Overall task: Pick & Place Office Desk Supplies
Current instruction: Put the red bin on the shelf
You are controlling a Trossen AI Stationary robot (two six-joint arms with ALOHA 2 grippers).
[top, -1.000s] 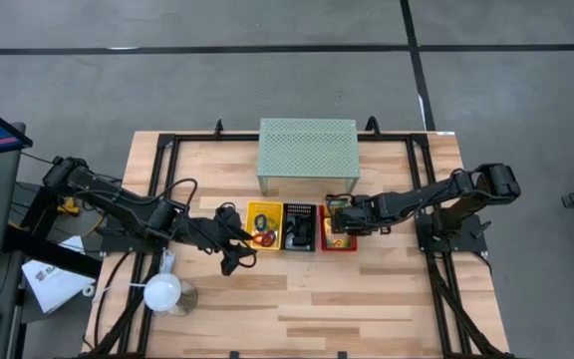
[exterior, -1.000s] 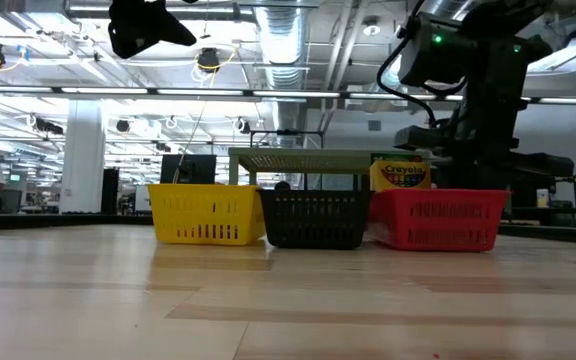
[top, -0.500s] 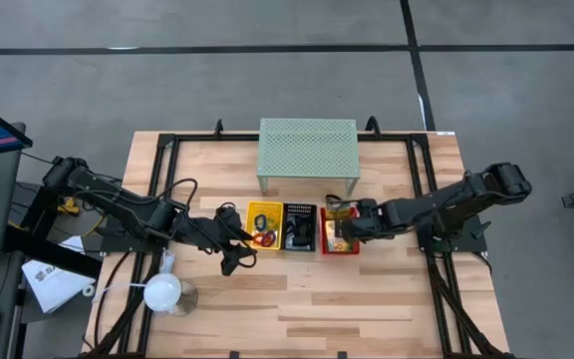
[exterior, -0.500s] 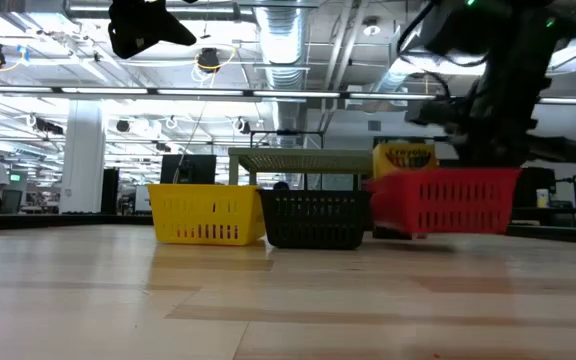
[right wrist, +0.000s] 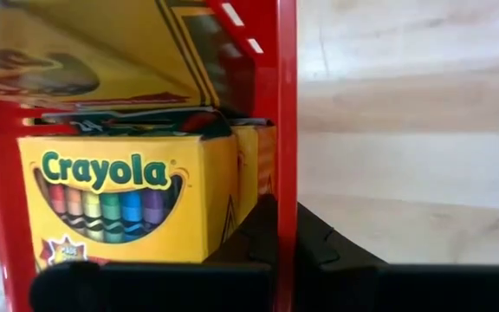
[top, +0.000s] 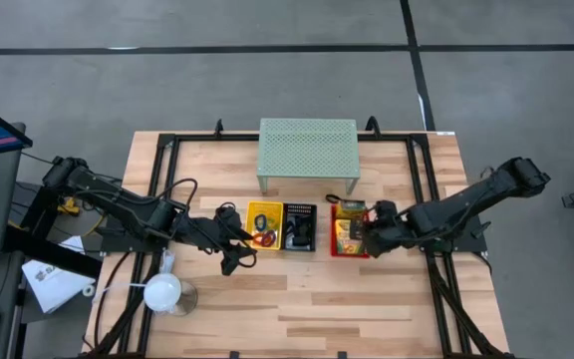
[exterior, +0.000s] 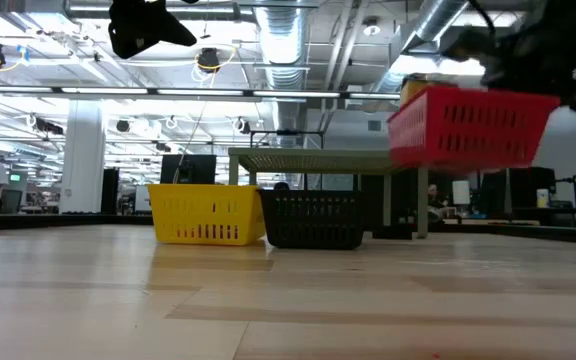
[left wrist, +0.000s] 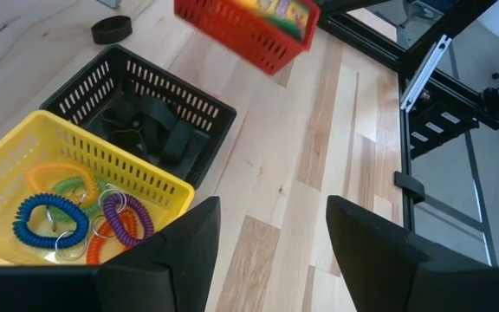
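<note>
Clamped on the wall of the red basket (right wrist: 286, 130), the fingers (right wrist: 275, 234) of my right gripper (top: 370, 239) are holding it clear of the table (top: 367, 299), tilted in the air in the low view, to the right of the black basket (exterior: 314, 219) and yellow basket (exterior: 206, 214), which are standing side by side on the wood. Inside the red basket, a yellow crayon box (right wrist: 119, 204) is showing the word "Crayola" in green letters above a row of coloured crayons; a second yellow box is lying over it, its print too blurred to read. My left gripper (top: 237, 249) is hovering beside the yellow basket with its fingers (left wrist: 171, 251) spread and gripping nothing. Coiled ring bands (left wrist: 76, 217) in blue, purple, green and orange are lying in the yellow basket, and black clips (left wrist: 158, 130) in the black one.
</note>
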